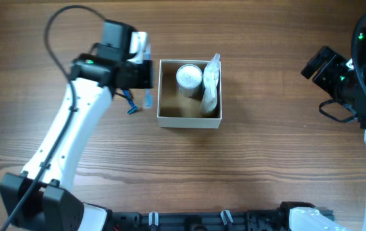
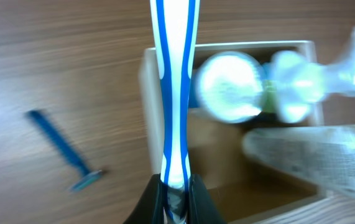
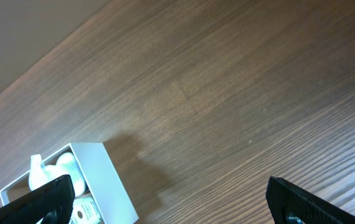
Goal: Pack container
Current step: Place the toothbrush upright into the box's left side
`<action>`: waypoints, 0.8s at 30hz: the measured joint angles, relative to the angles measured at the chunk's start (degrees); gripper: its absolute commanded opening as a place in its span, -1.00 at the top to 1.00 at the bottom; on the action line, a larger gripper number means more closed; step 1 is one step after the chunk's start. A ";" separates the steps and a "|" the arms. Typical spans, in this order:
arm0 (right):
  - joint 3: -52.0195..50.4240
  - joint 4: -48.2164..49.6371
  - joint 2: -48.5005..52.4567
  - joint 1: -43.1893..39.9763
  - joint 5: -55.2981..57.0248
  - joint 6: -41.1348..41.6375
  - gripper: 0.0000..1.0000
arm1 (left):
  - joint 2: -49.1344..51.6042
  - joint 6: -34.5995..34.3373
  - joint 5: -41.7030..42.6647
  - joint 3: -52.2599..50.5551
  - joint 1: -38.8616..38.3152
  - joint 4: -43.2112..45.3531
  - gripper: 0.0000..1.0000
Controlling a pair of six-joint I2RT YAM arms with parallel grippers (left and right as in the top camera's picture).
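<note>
One grip: left end effector (image 2: 174,190) clamped a blue-white toothbrush (image 2: 174,87), seemingly.
Right end effector (image 3: 168,190): fingers spread wide.
Container (image 1: 189,122): overhead centre.
Razor (image 2: 62,149): tabletop (image 2: 40,56), left of centre.

1. On the table (image 1: 266,179), about halfway between the two arms: the container (image 1: 189,122).
2. Inside the container, at the far end: the jar (image 1: 189,78); just to its right, along the right wall: the bag (image 1: 211,90), poking out past the far rim.
3. Flat on the table, just left of the container and not touching it: the razor (image 1: 132,109).
4. Pinched in the left gripper (image 2: 176,186): the toothbrush (image 2: 176,93); from the left wrist, lined up over the container's left wall; razor on one side of it, jar on the other.
5. Far off to the right of the container, well apart from all the rest: the right gripper (image 3: 171,186), above the table.
</note>
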 measured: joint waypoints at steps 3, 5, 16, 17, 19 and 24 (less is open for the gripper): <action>0.00 0.00 0.00 0.00 0.00 0.00 -0.99 | 1.79 -0.96 -0.44 0.00 -3.43 3.28 0.92; 0.00 0.00 0.00 0.00 0.00 0.00 -0.99 | 3.69 -1.57 -0.52 -0.02 -4.81 4.26 0.92; 0.00 0.00 0.00 0.00 0.00 0.00 -1.00 | 14.51 -3.61 -1.51 -0.02 -6.23 5.51 0.51; 0.00 0.00 0.00 0.00 0.00 0.00 -1.00 | 14.56 -4.50 -1.51 -0.02 -6.23 5.40 0.46; 0.00 0.00 0.00 0.00 0.00 0.00 -1.00 | 14.29 -5.07 -1.51 -0.02 -6.23 5.27 0.36; 0.00 0.00 0.00 0.00 0.00 0.00 -1.00 | 10.29 -6.19 -2.38 -0.02 -6.23 2.62 0.04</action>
